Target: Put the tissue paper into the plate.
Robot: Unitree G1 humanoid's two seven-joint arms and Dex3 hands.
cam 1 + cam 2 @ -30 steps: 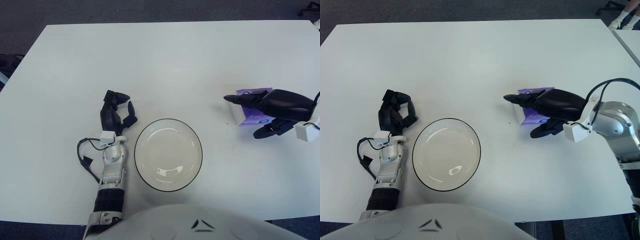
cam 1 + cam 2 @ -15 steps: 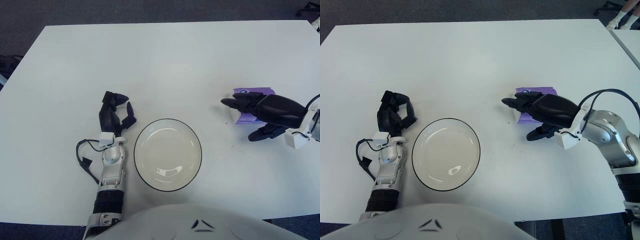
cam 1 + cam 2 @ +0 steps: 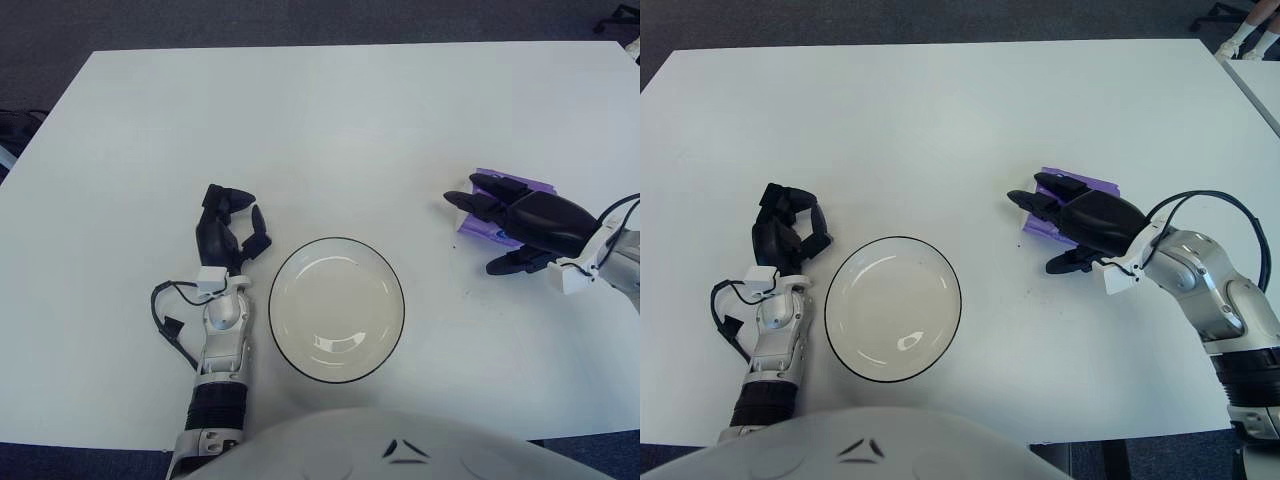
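The purple tissue paper [image 3: 1084, 187] is covered from above by the right hand [image 3: 1080, 215], whose fingers are spread over it; the plate [image 3: 845, 300] lies well apart to its left.

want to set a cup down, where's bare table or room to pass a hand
Bare: the far half of the table, and the strip between plate and right robot hand. Crowded: left robot hand close beside the plate; right hand over the tissue pack.

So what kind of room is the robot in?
Probably an office or lab: a big plain white table, dark carpet-like floor, and what looks like a chair base in the far corner.
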